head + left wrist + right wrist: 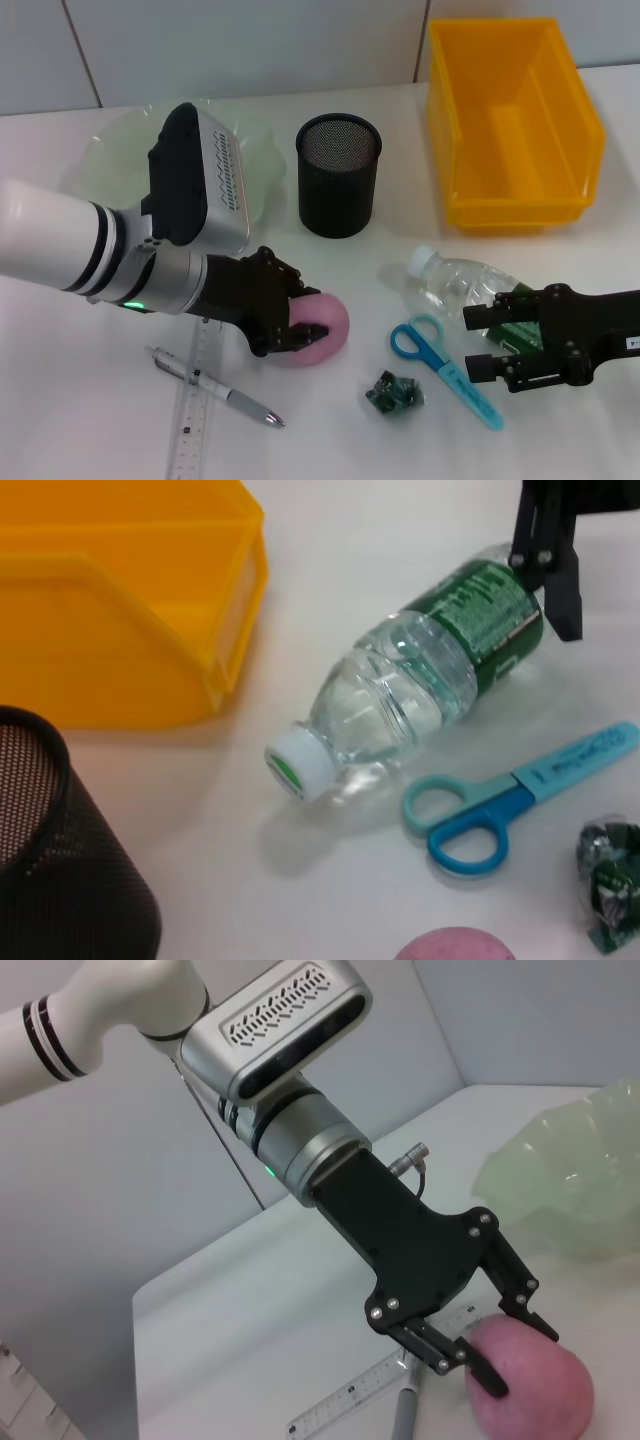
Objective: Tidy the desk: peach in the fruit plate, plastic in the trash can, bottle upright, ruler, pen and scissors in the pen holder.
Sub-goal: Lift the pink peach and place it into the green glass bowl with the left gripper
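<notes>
The pink peach (pixel 325 322) (pixel 535 1390) lies on the table, and my left gripper (pixel 300 312) (pixel 518 1352) is closing with a finger on either side of its near end. The clear bottle (pixel 452 283) (pixel 420 680) lies on its side, white cap toward the pen holder (pixel 338 175). My right gripper (pixel 487 342) is open at the bottle's green-labelled end. Blue scissors (pixel 442 367) (pixel 500 805) and a crumpled green plastic wrapper (pixel 393 392) (pixel 610 880) lie in front of the bottle. A silver pen (pixel 215 387) crosses the clear ruler (pixel 193 415). The pale green fruit plate (pixel 95 165) (pixel 560 1185) sits at the back left.
The yellow trash can (pixel 515 120) (pixel 110 600) stands at the back right, next to the black mesh pen holder (pixel 60 850). The left arm's body reaches over the fruit plate's near side.
</notes>
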`<state>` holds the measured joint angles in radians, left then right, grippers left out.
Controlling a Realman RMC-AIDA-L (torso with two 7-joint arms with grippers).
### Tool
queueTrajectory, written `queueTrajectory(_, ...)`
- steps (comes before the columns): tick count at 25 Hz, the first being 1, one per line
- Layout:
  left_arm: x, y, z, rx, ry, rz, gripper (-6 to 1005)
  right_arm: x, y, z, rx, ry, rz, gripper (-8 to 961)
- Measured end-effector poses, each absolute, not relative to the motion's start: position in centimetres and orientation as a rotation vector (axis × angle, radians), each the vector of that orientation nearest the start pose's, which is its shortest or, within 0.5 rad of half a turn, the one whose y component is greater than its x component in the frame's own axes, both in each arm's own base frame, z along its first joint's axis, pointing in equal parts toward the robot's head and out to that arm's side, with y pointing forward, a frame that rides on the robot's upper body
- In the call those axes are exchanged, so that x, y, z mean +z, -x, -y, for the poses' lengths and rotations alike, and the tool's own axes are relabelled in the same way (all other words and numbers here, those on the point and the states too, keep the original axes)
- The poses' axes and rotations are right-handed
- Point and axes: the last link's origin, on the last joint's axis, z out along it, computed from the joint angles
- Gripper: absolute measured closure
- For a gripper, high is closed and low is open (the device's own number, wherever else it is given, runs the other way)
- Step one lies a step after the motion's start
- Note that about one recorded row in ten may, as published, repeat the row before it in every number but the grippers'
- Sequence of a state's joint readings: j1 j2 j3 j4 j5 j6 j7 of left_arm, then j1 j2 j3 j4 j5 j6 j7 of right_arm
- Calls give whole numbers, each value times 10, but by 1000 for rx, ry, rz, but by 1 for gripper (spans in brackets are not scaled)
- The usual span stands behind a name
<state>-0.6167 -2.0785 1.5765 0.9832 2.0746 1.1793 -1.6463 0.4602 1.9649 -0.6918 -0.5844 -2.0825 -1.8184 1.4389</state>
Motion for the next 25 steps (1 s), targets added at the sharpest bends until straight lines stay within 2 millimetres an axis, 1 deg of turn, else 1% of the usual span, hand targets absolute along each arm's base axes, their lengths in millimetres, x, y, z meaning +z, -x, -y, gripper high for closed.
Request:
queueTrajectory(4, -81, 167, -349, 56, 3016, -22, 634, 28, -294, -279, 704, 2923, -822, 208)
queueTrajectory(6, -77, 162, -349, 12, 3012, -8, 642, 28, -294, -279, 705, 2924, -821, 209)
queueTrajectory(8, -69, 156, -352, -65, 2999, 17, 650, 27, -294, -278, 704, 2924, -822, 210)
queueTrajectory(9, -50, 151, -360, -190, 2953, 68, 654, 27, -294, -278, 703, 2925, -823, 210)
queueTrajectory(10, -41, 149, -363, -244, 2928, 90, 657, 27, -295, -278, 702, 2925, -823, 211)
queueTrajectory(11, -37, 148, -365, -268, 2916, 98, 661, 27, -295, -278, 702, 2925, -823, 211)
queueTrajectory(12, -27, 148, -370, -323, 2882, 121, 665, 27, -294, -278, 702, 2926, -823, 212)
queueTrajectory(13, -27, 148, -370, -323, 2882, 121, 669, 27, -294, -279, 702, 2926, -822, 212)
queueTrajectory(14, -12, 150, -377, -385, 2821, 148, 673, 27, -294, -279, 702, 2926, -822, 213)
queueTrajectory(16, 2, 155, -386, -417, 2743, 168, 681, 28, -294, -279, 701, 2926, -821, 214)
queueTrajectory(17, 5, 157, -388, -423, 2723, 175, 689, 28, -294, -279, 701, 2925, -821, 214)
queueTrajectory(18, 13, 163, -396, -426, 2643, 206, 697, 28, -294, -279, 701, 2925, -820, 215)
queueTrajectory(22, 22, 179, -412, -388, 2489, 263, 734, 28, -294, -279, 700, 2926, -817, 217)
queueTrajectory(25, 19, 191, -419, -350, 2433, 311, 770, 28, -294, -280, 700, 2925, -815, 218)
